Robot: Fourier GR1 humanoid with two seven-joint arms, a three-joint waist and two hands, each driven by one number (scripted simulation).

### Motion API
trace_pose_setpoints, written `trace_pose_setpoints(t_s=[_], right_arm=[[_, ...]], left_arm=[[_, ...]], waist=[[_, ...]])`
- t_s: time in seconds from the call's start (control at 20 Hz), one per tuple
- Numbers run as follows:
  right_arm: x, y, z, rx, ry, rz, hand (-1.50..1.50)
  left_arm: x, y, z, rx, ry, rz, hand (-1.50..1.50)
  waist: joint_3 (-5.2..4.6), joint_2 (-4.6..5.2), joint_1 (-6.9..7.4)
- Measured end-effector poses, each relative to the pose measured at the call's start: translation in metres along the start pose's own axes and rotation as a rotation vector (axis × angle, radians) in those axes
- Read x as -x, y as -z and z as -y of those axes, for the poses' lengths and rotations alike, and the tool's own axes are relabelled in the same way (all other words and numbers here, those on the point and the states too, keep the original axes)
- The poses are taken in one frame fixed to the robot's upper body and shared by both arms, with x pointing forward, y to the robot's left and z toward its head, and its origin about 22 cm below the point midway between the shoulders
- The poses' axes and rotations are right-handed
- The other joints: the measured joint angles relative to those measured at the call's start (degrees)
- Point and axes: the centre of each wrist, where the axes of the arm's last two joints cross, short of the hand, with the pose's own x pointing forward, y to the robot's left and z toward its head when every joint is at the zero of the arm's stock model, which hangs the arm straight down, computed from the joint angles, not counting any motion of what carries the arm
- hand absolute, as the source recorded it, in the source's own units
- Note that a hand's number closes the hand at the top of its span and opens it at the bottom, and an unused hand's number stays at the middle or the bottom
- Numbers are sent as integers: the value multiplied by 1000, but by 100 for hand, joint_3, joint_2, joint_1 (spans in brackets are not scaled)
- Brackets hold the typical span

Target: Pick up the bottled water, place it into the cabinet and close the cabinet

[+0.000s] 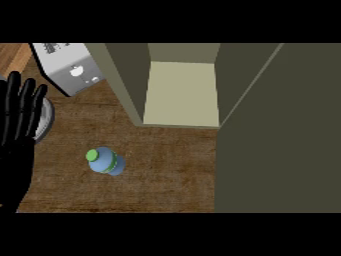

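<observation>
Standing bottle (105, 161) right of left hand (10, 130) fingers (25, 100), apart.

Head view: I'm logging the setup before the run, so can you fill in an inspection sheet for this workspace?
Surface: wooden counter, bare around the bottle.
Job's things: bottled water upright, green cap, untouched; cabinet open, door swung out at right.
Clutter: silver appliance at upper left; grey round object partly behind the hand.
Robot hands: left robot hand open, resting at the left edge; right not in view.
Cables: nothing seen.
Surroundings: lighter wood planks at the upper left corner.
</observation>
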Motion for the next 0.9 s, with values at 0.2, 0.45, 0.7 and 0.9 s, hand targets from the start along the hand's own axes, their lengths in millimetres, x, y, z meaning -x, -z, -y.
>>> trace_pose_setpoints(t_s=[0.2,0.45,0.7,0.9], right_arm=[[-3,-6,1,-8,-16,-14,-150],[-4,-18,-8,-60,79,-69,-150],[-22,-38,-7,-99,150,-120,-150],[-46,-54,-2,-114,174,-132,-150]], left_arm=[[-1,-4,6,191,-113,-11,-150],[3,-24,27,556,-365,-134,-150],[-9,-51,7,733,-528,-262,-150],[-33,-64,-23,796,-583,-309,-150]], waist=[[50,-166,-158],[71,-238,-292],[79,-272,-246],[83,-283,-202]])
